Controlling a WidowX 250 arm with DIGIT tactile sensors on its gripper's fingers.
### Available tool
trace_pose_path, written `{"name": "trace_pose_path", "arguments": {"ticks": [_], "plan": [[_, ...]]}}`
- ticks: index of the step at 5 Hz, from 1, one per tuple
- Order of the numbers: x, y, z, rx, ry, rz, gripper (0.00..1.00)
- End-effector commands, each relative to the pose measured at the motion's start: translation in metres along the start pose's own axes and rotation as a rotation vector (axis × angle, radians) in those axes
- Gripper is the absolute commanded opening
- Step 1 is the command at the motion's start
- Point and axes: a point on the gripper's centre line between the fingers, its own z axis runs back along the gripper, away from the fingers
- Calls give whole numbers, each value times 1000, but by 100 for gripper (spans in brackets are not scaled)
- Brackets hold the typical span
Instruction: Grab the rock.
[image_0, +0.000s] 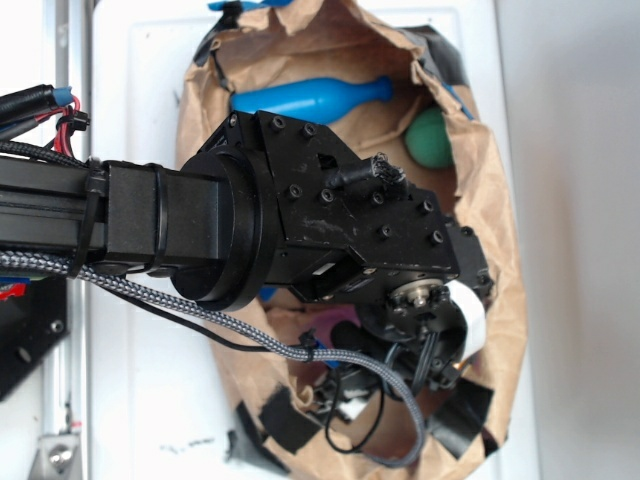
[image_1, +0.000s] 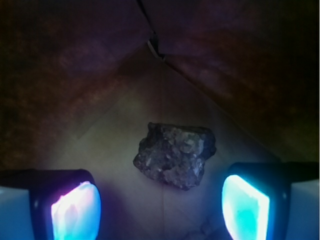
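Rock (image_1: 175, 155) on paper bag (image_0: 490, 180) floor near the folded corner, centred between wide-open fingers (image_1: 75, 212), untouched; approach step, likely needing short descent then closure across lumpy sides; green ball (image_0: 430, 138) well apart at far end.

The rock is hidden by the arm (image_0: 250, 230) in the exterior view; both fingers (image_1: 75, 212) are cut off by the wrist view's bottom edge.

Robot lab bench, black arm (image_0: 200, 230) with exposed braided cables (image_0: 240, 330) and red wiring, bare white tabletop (image_0: 140, 400), metal rail (image_0: 60, 400) at its edge, brown paper bag (image_0: 490, 200) of props, blue plastic pin (image_0: 310, 98), green ball (image_0: 430, 138)
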Motion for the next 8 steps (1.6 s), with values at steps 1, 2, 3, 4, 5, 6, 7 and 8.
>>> {"name": "trace_pose_path", "arguments": {"ticks": [1,2,3,4,5,6,7,8], "plan": [[19,-13,12,21,-38,-56,100],[19,-13,12,21,-38,-56,100],[15,-12,-3,34,-33,-84,100],[13,-16,-14,13,-39,-124,100],[11,-19,-28,2,-24,-155,100],[10,-20,-36,13,-17,-160,100],[10,-19,-39,11,-38,-132,0],[9,-15,-40,12,-37,-112,0]]}}
